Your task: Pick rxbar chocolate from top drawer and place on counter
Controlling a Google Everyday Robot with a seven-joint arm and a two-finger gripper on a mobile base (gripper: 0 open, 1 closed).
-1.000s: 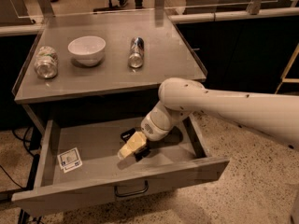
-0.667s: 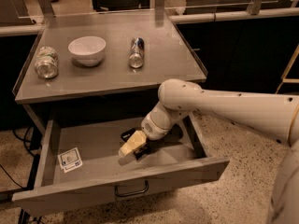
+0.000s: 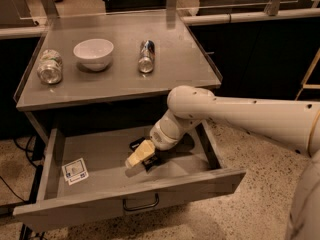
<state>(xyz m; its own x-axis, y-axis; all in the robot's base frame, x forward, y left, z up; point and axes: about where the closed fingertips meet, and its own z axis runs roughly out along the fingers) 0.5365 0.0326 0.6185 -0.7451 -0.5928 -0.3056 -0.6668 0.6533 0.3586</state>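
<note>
The top drawer (image 3: 125,191) is pulled open below the counter (image 3: 175,64). My gripper (image 3: 140,156) reaches down into the middle of the drawer, its cream tip low over the drawer floor. The rxbar chocolate (image 3: 135,144) is mostly hidden under the gripper. Only a black edge of it shows at the gripper's far left side, and another dark bit at its near side. My white arm (image 3: 240,114) comes in from the right, over the drawer's right wall.
A white-and-blue square card (image 3: 75,170) lies at the drawer's left. On the counter stand a white bowl (image 3: 94,53), a clear jar on its side (image 3: 50,67) and a can on its side (image 3: 146,56). The drawer's front panel has a loop handle (image 3: 141,204).
</note>
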